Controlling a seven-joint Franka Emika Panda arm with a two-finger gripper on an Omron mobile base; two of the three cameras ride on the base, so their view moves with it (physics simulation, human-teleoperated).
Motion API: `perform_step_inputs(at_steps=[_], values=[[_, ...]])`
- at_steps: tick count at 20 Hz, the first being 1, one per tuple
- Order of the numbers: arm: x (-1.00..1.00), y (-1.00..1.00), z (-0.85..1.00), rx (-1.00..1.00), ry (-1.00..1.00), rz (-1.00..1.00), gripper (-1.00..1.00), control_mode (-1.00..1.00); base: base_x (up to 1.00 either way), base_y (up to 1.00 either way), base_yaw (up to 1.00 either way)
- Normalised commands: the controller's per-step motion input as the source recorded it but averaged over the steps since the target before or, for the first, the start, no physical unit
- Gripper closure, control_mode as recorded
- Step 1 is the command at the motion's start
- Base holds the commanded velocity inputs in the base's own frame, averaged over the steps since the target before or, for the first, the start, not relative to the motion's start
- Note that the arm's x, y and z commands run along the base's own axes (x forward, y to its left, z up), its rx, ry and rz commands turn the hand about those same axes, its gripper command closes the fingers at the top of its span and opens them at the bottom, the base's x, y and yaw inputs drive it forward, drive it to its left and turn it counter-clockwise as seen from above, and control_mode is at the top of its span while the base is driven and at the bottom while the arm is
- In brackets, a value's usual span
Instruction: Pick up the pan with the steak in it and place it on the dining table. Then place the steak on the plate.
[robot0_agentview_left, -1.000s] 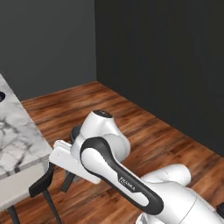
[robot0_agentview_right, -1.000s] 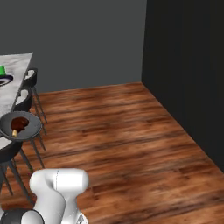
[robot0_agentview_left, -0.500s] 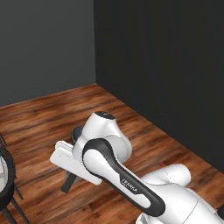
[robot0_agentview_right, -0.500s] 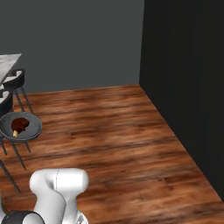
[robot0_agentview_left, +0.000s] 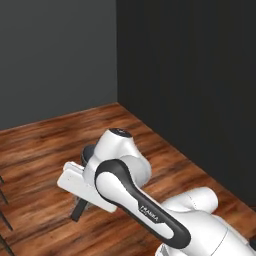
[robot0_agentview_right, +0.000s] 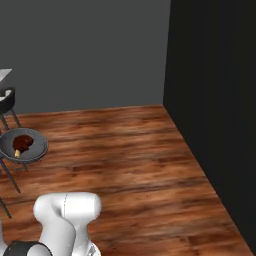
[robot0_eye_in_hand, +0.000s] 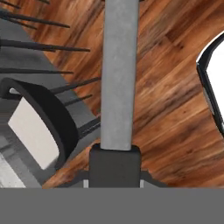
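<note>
The pan (robot0_agentview_right: 35, 150), round and dark grey, hangs above the wooden floor at the left of the right base view. The steak (robot0_agentview_right: 21, 142), a reddish-brown lump with an orange spot, lies inside it. In the hand view the pan's long grey handle (robot0_eye_in_hand: 118, 74) runs straight up from my gripper (robot0_eye_in_hand: 114, 168), which is shut on its near end. In the left base view my white hand sticks out to the left with the gripper (robot0_agentview_left: 77, 212) hanging dark below it. A corner of the dining table (robot0_agentview_right: 4, 75) peeks in at the far left. The plate is out of view.
Dark stools stand at the left, one stool (robot0_agentview_right: 6, 97) behind the pan and another stool (robot0_eye_in_hand: 39, 122) close below the handle. Wooden floor (robot0_agentview_right: 130, 150) stretches to the dark walls (robot0_agentview_right: 215, 100) at the back and right.
Both base views have swung to the right, so the table and stools have slid out to the left. The pan with the steak stays in my grip.
</note>
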Motion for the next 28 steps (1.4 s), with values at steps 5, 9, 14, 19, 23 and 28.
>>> perform_step_inputs(at_steps=[5,9,14,19,23,28], values=[[0.0,0.0,0.0,0.0,0.0,0.0,1.0,1.0,1.0,-0.08,0.1],[0.0,0.0,0.0,0.0,0.0,0.0,1.0,1.0,0.78,-0.03,0.22],[0.0,0.0,0.0,0.0,0.0,0.0,1.0,1.0,0.01,0.0,0.48],[0.0,0.0,0.0,0.0,0.0,0.0,1.0,1.0,-0.01,0.0,0.5],[0.0,0.0,0.0,0.0,0.0,0.0,1.0,1.0,-0.01,0.0,0.5],[0.0,0.0,0.0,0.0,0.0,0.0,1.0,1.0,-0.01,0.0,0.5]])
